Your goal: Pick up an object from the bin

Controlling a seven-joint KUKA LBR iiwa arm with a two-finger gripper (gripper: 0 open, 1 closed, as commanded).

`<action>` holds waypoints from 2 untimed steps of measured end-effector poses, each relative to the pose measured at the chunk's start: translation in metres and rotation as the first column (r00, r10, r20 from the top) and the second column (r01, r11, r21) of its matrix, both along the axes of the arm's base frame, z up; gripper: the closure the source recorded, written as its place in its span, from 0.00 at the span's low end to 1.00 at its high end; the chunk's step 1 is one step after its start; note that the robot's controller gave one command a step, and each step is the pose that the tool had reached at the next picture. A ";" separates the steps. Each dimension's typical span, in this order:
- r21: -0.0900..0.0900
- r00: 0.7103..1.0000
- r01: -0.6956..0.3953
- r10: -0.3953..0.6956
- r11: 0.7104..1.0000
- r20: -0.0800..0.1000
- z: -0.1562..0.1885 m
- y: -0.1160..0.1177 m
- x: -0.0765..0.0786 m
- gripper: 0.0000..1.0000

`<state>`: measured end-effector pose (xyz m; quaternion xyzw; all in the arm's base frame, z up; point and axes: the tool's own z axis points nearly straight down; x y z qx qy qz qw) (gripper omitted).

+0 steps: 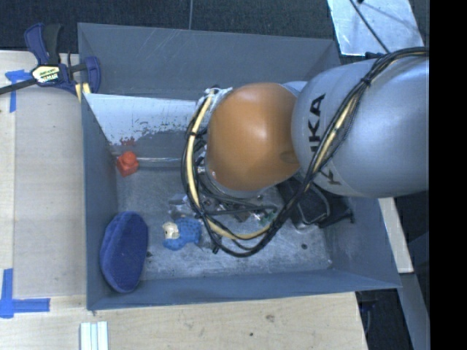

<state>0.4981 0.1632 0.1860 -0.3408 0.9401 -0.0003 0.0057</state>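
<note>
Orange plastic makes a big round cover on the robot's wrist, and it hangs low over the middle of the grey bin. The gripper is tucked under that cover, so I cannot tell if it is open or closed. The thing closest to it is a small blue toy with a cream bit on one side. It lies on the bin floor a little toward the bottom edge, just beside the loops of yellow and black cable. I think that is the one to go for. A dark blue oval pad lies in the bottom left corner, and a little orange thing sits by the left wall, both well apart from the toy. To do this well, I think the arm should slide a bit toward the left wall until it is right over the toy. Then it should go straight down, keep the cables off the toy, squeeze gently and lift straight up.
</note>
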 end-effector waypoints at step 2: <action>-0.003 0.917 -0.399 0.399 0.917 -0.005 0.077 -0.096 0.012 1.00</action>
